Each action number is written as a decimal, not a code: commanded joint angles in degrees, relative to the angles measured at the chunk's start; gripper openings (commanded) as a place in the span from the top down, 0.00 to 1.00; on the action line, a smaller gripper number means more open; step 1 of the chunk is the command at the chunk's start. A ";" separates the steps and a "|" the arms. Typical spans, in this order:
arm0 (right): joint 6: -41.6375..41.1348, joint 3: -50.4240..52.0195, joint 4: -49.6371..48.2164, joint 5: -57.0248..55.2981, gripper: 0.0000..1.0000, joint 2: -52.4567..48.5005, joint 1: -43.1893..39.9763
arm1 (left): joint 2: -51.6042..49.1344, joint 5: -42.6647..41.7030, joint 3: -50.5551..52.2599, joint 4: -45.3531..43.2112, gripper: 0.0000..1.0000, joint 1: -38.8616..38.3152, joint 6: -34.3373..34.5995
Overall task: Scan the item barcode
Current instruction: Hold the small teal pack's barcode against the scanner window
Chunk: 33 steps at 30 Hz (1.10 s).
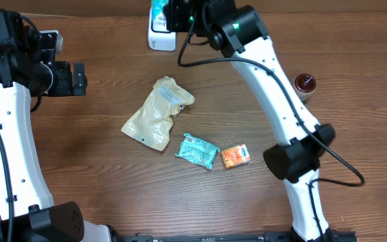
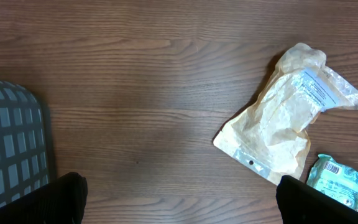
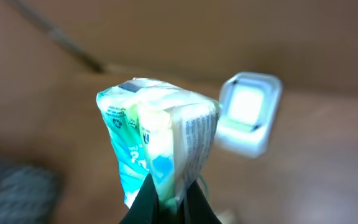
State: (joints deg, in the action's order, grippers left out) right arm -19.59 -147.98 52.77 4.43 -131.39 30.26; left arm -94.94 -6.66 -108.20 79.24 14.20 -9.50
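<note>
My right gripper (image 1: 173, 15) is at the table's back edge, shut on a teal and white packet (image 1: 158, 11). In the right wrist view the packet (image 3: 157, 134) stands up from between the fingers (image 3: 143, 200), with small print on its right face. The white scanner (image 3: 248, 112) lies blurred just right of and beyond it; overhead shows the scanner (image 1: 161, 37) directly below the packet. My left gripper (image 1: 69, 77) hovers at the left side of the table, open, with only bare wood between its fingers (image 2: 61, 199).
A beige pouch (image 1: 156, 113) lies mid-table, with a teal packet (image 1: 197, 150) and an orange packet (image 1: 235, 156) in front of it. A dark red cup (image 1: 306, 84) stands at the right. A grey basket (image 2: 11, 146) sits at the left edge.
</note>
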 commanded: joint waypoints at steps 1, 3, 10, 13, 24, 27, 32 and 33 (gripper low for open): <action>9.97 -2.10 -3.34 -14.64 0.96 -4.04 0.20 | -0.31 0.02 0.15 0.00 0.00 -0.72 -1.22; 14.23 -2.10 -7.34 -18.23 0.96 -6.69 0.63 | -0.31 0.02 0.15 0.00 0.00 -0.72 -1.22; 31.58 -2.08 -26.97 -26.38 0.96 -16.41 1.99 | -0.31 0.02 0.15 0.00 0.00 -0.72 -1.22; 40.57 -2.03 -33.57 -26.34 0.96 -19.93 2.03 | -0.31 0.02 0.15 0.00 0.00 -0.72 -1.22; 64.17 -1.97 -38.99 -24.37 0.96 -26.88 2.03 | -0.31 0.04 0.15 0.02 0.00 -0.72 -1.22; 70.84 -1.97 -36.63 -22.91 0.96 -27.10 1.97 | -0.31 0.02 0.15 0.02 0.00 -0.72 -1.22; 76.35 -1.97 -36.35 -22.64 0.96 -27.10 1.97 | -0.31 0.02 0.15 0.02 0.00 -0.72 -1.22; 76.52 -1.97 -36.11 -22.23 0.96 -27.10 1.97 | -0.31 0.04 0.15 0.00 0.00 -0.72 -1.22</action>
State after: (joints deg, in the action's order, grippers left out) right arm 51.72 -148.46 16.64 -18.83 -158.32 32.29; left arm -94.94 -6.66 -108.20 79.26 14.20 -9.50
